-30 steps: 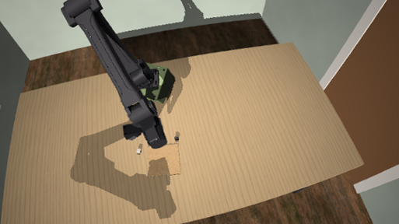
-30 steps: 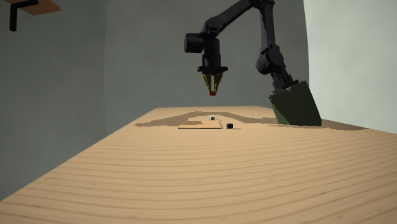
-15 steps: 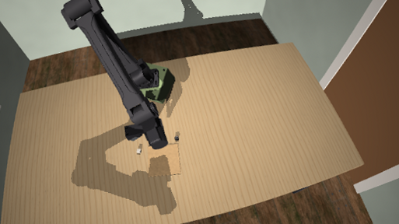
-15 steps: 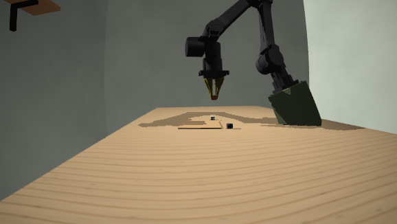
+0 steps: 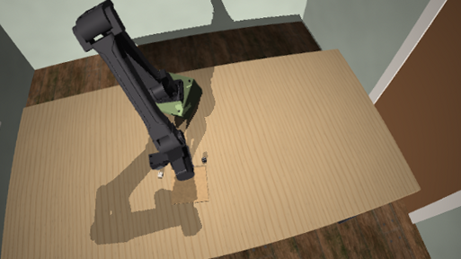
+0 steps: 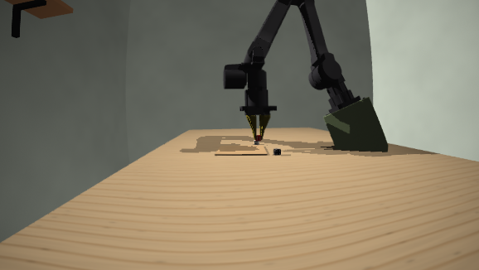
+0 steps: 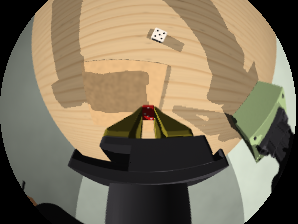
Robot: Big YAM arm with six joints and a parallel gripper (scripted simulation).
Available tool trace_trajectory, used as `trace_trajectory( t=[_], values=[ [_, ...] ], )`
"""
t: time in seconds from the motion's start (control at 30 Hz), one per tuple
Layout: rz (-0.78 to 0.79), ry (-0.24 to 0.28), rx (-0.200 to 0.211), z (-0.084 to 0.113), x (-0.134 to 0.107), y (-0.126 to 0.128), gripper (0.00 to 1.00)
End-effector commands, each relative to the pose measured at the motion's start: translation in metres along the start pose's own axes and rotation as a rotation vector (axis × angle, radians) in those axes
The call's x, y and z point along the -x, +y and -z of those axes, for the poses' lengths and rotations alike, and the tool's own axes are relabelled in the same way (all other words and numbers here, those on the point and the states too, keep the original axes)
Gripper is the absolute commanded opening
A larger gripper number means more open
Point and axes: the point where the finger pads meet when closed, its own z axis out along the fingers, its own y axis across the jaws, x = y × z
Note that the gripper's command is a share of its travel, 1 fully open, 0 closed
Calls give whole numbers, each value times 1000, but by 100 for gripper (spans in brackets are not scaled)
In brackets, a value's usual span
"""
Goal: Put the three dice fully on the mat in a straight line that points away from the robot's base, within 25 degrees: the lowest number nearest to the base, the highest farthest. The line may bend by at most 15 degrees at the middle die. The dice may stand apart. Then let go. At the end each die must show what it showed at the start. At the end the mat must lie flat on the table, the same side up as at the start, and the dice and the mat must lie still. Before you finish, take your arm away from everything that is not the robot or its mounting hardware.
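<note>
My gripper (image 6: 258,139) (image 7: 148,110) is shut on a small red die (image 6: 258,137) (image 7: 149,108) and holds it low, just above the edge of the mat nearest the base. The thin cork-brown mat (image 5: 202,185) (image 6: 240,154) (image 7: 113,92) lies flat on the table, partly in the arm's shadow. A white die (image 5: 161,174) (image 7: 158,35) lies on the bare table beside the mat. A black die (image 5: 204,159) (image 6: 277,151) lies on the table just off the mat's corner near the base. In the top view the arm hides the gripper and the red die.
The green robot base (image 5: 181,97) (image 6: 356,126) (image 7: 266,119) stands on the wooden table (image 5: 307,137) behind the mat. The arm's shadow falls across the mat and the table around it.
</note>
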Motion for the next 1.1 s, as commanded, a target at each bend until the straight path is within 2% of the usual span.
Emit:
trace_trajectory(
  t=[0.0, 0.17, 0.3, 1.07],
  values=[
    [3, -5, 17, -11, 5, 8, 11],
    [3, -6, 13, -21, 5, 6, 11],
    [-5, -5, 46, -15, 6, 16, 11],
    [-5, -5, 46, -15, 6, 16, 11]
  ],
)
